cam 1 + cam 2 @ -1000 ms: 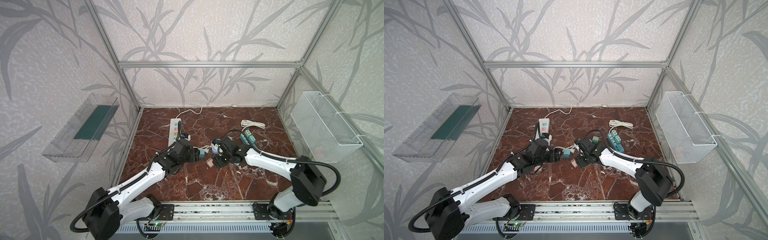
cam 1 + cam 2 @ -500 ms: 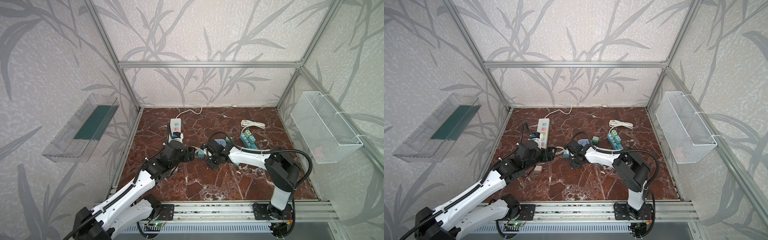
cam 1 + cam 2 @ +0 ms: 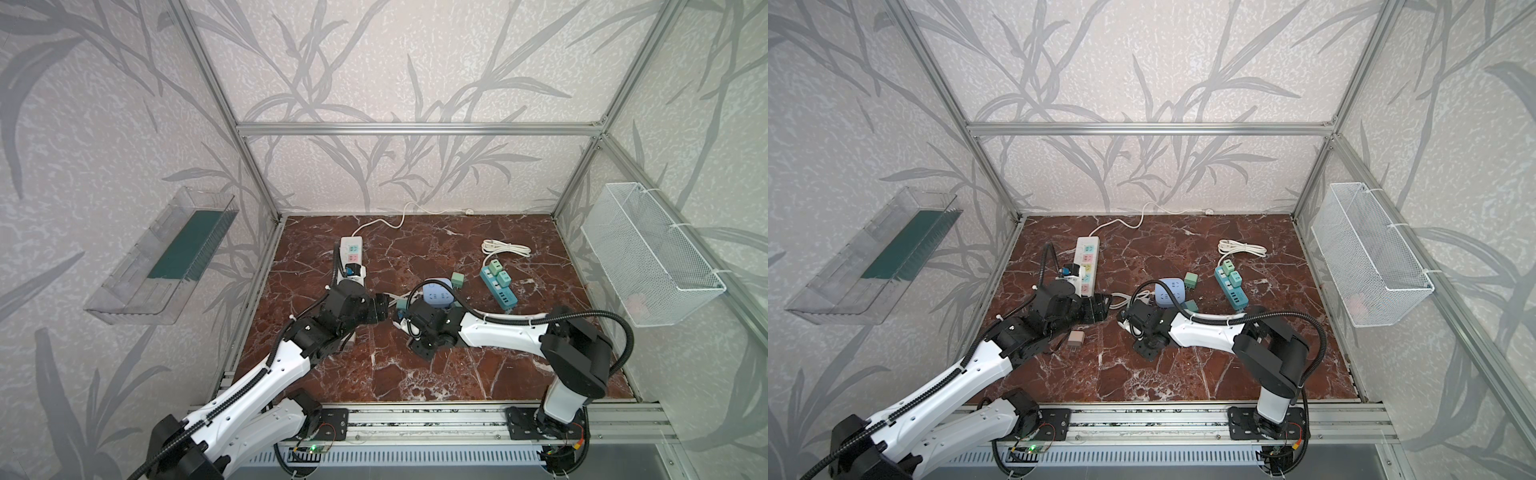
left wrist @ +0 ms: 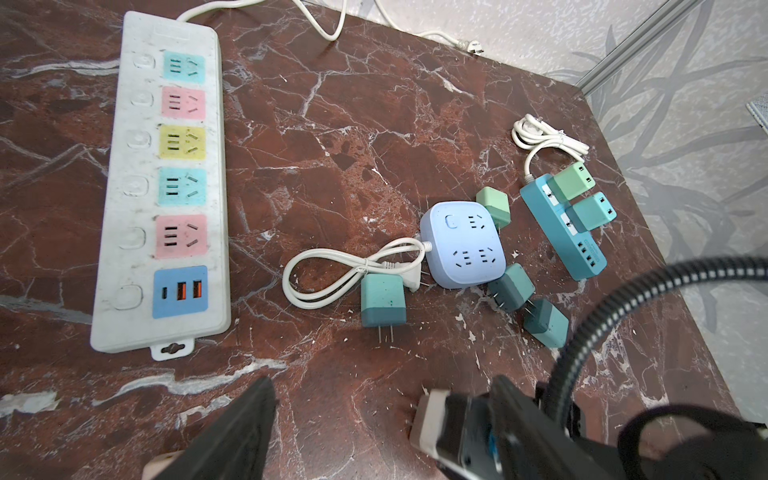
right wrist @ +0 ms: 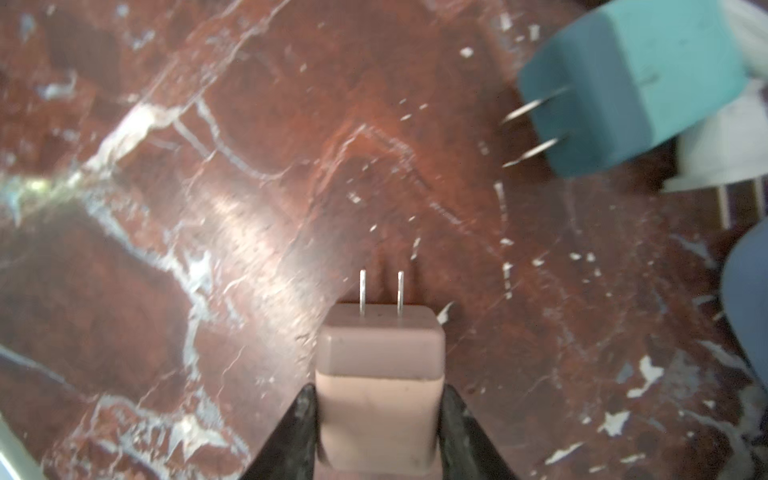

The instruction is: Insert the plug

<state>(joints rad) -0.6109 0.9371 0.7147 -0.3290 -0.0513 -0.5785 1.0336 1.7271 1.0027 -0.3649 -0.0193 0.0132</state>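
Observation:
My right gripper (image 5: pixel 378 399) is shut on a pale pink plug (image 5: pixel 380 357), one black finger on each side, and its two prongs point away over the marble floor. In the left wrist view this plug (image 4: pixel 428 415) hangs just above the floor with its prongs toward the open left gripper (image 4: pixel 382 428). In both top views the left gripper (image 3: pixel 383 309) (image 3: pixel 1104 305) and the right gripper (image 3: pixel 398 318) (image 3: pixel 1123 321) face each other tip to tip at mid-floor. The white power strip (image 3: pixel 351 259) (image 3: pixel 1086 266) (image 4: pixel 162 187) with coloured sockets lies just behind the left gripper.
A blue square socket block (image 3: pixel 436 293) (image 4: pixel 463 245) with a coiled white cord lies behind the right gripper, with several teal plugs (image 4: pixel 382 299) around it. A teal strip (image 3: pixel 498 286) (image 4: pixel 565 232) holds two green plugs. Another pink plug (image 3: pixel 1075 338) lies by the left arm.
The right gripper has shifted a little left across the floor, toward the front. The right arm has come down lower with the pink plug. The left gripper has stayed open.

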